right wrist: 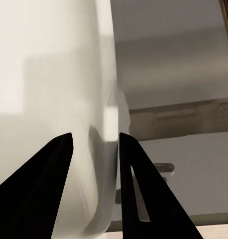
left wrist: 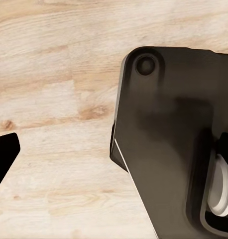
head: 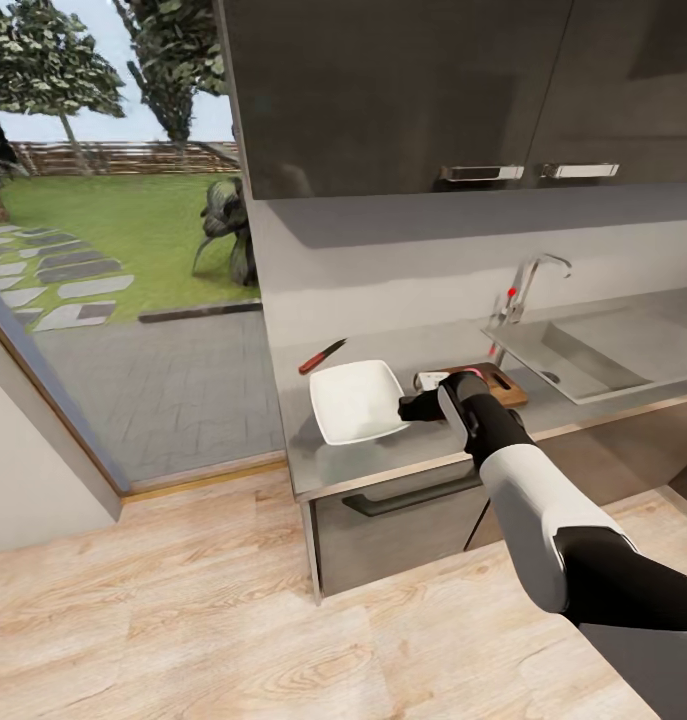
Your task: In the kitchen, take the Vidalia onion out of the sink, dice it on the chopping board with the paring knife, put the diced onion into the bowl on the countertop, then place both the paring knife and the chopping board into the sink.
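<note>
While no brand, label or readable writing can be made out on anything, the right arm's pose is plain: it reaches forward from the lower right of the head view, white forearm then dark wrist, and ends at the right fingers (head: 411,407), which sit at the near right rim of the bowl (head: 355,402). From the right wrist camera the two dark fingers (right wrist: 47,184) are parted, with the bowl's white rim (right wrist: 101,164) standing in the gap between them; they straddle it, and I cannot tell whether they press on it.

Just behind the wrist lies the chopping board (head: 503,385), with a small pale object (head: 430,380) on the surface at its near-left end, too small to identify. Beyond the bowl, away from the fingers, the paring knife (head: 322,356) lies on the surface (head: 423,445) with its red handle toward the left edge. Farther to the right of the arm is the sink (head: 603,355), with its chrome tap (head: 528,285) at the back. No onion can be picked out.

At the left wrist camera, one dark fingertip (left wrist: 3,154) hangs over the wooden floor (left wrist: 59,99) beside a dark part of the robot's body (left wrist: 169,149); whether those fingers are open or closed I cannot tell.
</note>
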